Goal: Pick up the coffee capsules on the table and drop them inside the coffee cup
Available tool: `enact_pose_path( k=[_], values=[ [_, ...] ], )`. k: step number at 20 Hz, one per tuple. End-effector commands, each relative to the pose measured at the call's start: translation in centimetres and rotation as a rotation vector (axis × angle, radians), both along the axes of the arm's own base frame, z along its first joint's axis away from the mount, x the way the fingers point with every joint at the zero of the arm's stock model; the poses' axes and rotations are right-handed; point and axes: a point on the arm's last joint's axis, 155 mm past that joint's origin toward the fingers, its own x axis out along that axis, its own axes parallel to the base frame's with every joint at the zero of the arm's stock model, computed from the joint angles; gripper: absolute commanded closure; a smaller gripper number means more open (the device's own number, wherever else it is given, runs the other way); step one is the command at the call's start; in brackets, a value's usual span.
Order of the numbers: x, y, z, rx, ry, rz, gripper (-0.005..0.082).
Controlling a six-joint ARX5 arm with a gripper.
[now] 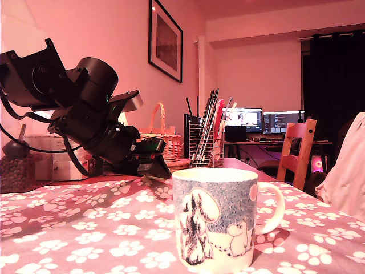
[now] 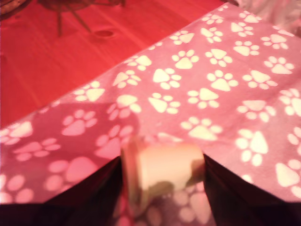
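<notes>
The cream coffee capsule (image 2: 162, 172), low centre in the wrist view, sits clamped between the gripper (image 2: 162, 188) jaws above the paw-print tablecloth (image 2: 225, 94); judging next: carry it over the Moomin mug (image 1: 219, 217), lower centre-right of the exterior view, and release

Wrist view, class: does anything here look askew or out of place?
The pale cream capsule lies on its side between the jaws rather than standing on its base, and it is blurred. Beyond it, the paw-print cloth ends at a slanted edge, showing red wooden floor below. Nothing looks spilled or broken.
</notes>
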Motion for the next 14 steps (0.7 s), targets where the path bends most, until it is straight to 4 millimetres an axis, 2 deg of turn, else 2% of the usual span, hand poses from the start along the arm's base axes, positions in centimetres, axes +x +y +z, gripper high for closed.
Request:
enact_pose_path(
  k=[1,7,14],
  values=[
    [-0.2,0.1,-2.0,0.019,0.027,-0.007,0.0263],
    [-0.2,0.1,-2.3,0.022,0.029,-0.007,0.0263],
    [0.1,1.2,-3.3,0.045,0.053,0.032,0.0263]
  ],
)
